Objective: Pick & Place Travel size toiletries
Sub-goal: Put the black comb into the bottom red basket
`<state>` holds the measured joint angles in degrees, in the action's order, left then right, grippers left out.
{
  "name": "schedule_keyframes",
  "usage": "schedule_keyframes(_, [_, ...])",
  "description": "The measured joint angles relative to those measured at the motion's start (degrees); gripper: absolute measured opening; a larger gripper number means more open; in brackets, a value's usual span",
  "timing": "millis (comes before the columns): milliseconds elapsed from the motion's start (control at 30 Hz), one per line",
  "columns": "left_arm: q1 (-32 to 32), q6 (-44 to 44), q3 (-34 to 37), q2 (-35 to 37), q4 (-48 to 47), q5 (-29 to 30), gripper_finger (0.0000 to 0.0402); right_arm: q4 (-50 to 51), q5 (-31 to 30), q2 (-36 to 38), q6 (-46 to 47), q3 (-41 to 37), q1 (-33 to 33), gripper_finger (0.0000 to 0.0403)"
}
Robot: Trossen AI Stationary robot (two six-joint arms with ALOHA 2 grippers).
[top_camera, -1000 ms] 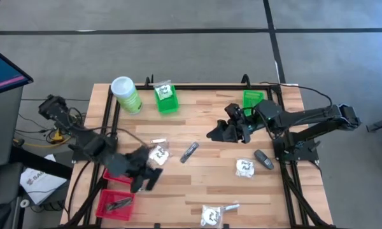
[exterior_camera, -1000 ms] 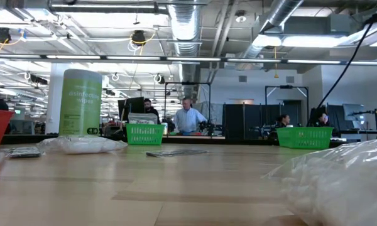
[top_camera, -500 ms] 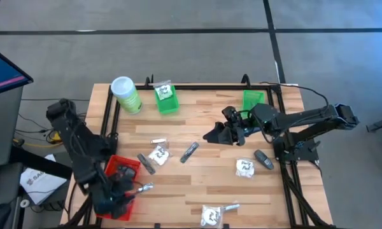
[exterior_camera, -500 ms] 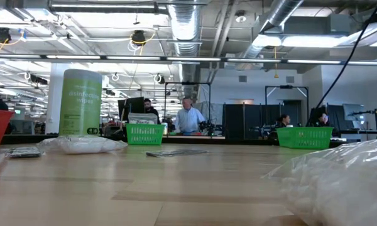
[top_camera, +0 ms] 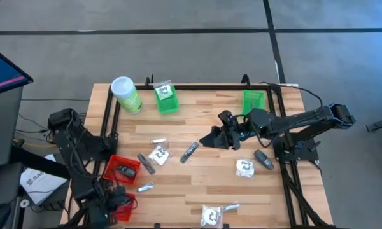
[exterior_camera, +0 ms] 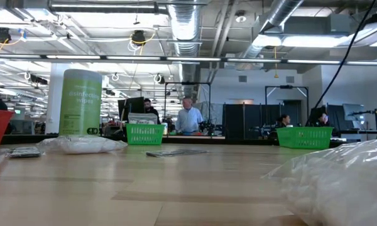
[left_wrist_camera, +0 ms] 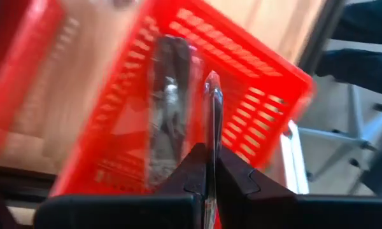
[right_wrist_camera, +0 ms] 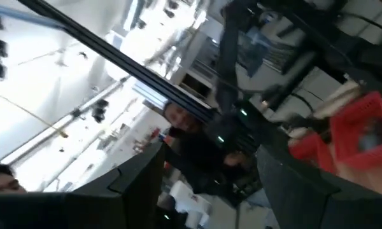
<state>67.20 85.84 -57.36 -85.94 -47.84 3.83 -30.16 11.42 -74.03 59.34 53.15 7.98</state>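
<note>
High view first: my left pincer (top_camera: 114, 207) hangs over the near red basket (top_camera: 122, 205) at the worktop's (top_camera: 204, 184) left front corner. My left wrist view shows the fingers (left_wrist_camera: 239, 181) pressed together on a slim silvery sachet (left_wrist_camera: 213, 108), held edge-on over that basket, and a dark grey stick (left_wrist_camera: 169, 114) lies on the basket floor right below it.

A second red basket (top_camera: 121, 170) sits just behind that one with a dark oval piece (top_camera: 125, 170) in it. Another silvery sachet (top_camera: 144, 187) lies on the wood just beside that basket.

My right pincer (top_camera: 207, 138) is out over the middle of the worktop, jaws apart and holding nothing, near a dark grey stick (top_camera: 189, 151).

The other toiletries are scattered around: a white crinkly packet (top_camera: 158, 154) with a grey stick (top_camera: 146, 163) beside it, another packet (top_camera: 244, 168) next to a dark oval piece (top_camera: 263, 159) on the right, and one more packet (top_camera: 211, 215) at the front edge (a sachet (top_camera: 230, 207) is touching that one). At the back, one green basket (top_camera: 166, 98) has a packet in it; the green canister (top_camera: 125, 94) stands beside it.
</note>
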Motion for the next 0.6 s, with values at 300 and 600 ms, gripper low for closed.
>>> schedule_keyframes(300, [-0.1, -3.4, 0.1, -0.1, -1.1, 2.3, 0.0005, -6.3, -0.1, -3.4, 0.9, 0.1, 1.3, 0.0242])
schedule_keyframes(600, [-0.4, -5.1, 4.0, -0.1, -1.4, -1.7, 0.0020, -6.6, 0.3, -5.1, 1.6, 0.1, 1.4, 0.0241])
